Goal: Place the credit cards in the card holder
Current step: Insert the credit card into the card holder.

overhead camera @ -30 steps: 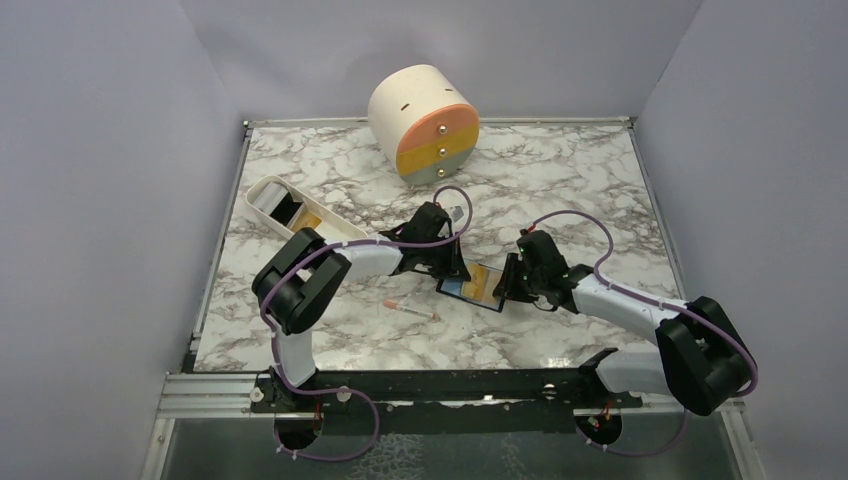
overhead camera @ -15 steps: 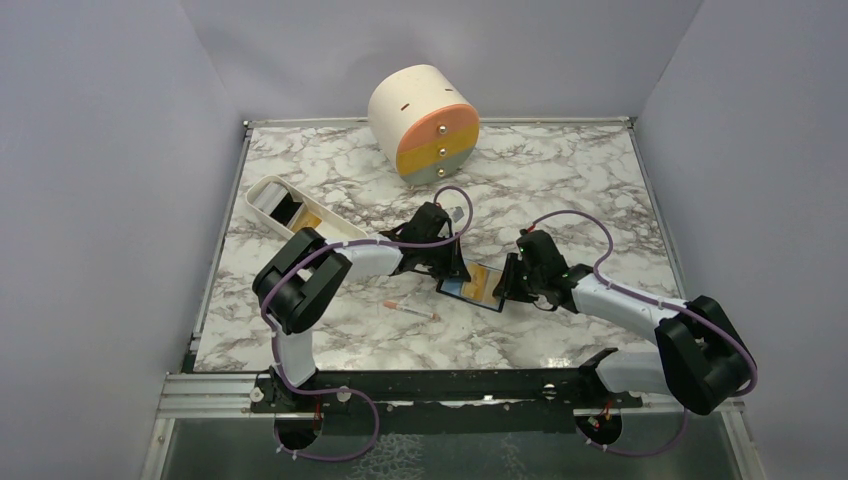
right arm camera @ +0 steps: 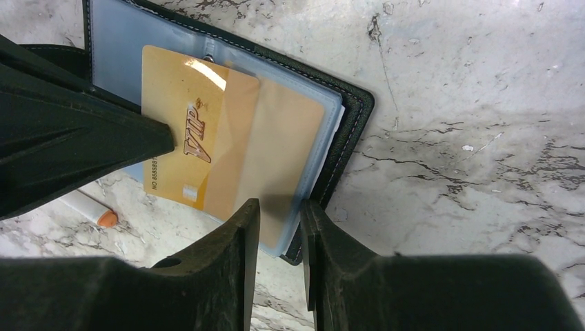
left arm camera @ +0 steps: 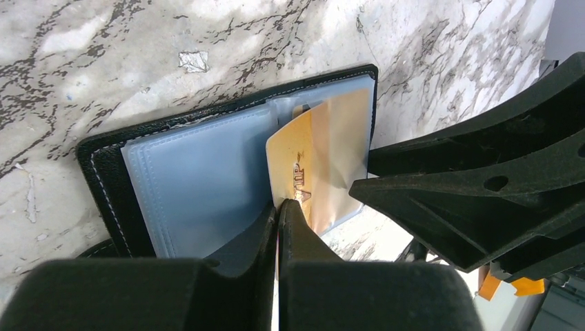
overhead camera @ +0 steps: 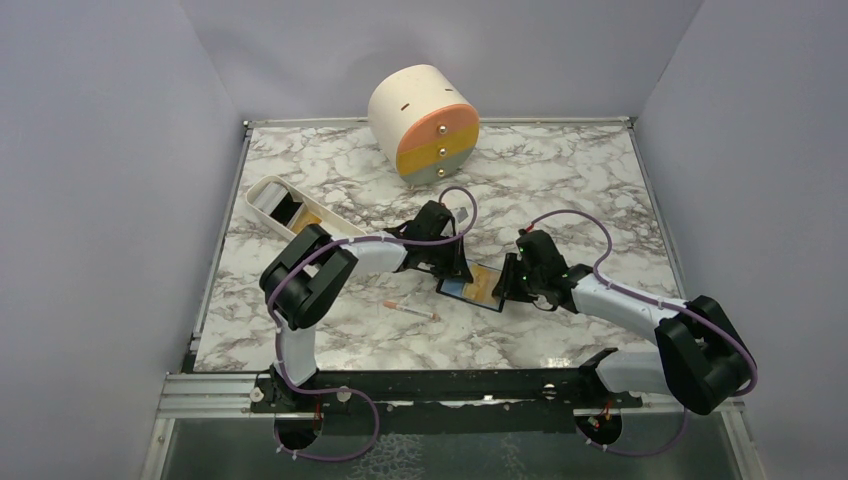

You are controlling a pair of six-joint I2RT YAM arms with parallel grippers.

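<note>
1. The right gripper (right arm camera: 279, 227), jaws slightly apart, straddles the clear sleeve edge of the card holder (right arm camera: 348, 131).
2. The left gripper (left arm camera: 278, 214), pressed together, pinches the gold card (left arm camera: 310, 172), which sits partly inside the sleeve.
3. The card holder lies open mid-table.

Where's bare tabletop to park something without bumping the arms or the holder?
Free: the marble right of the drawer box toward the far right corner, and the near strip beyond the white-and-pink stick. Crowded: mid-table, where both grippers meet over the card holder, and the white tray on the left.
</note>
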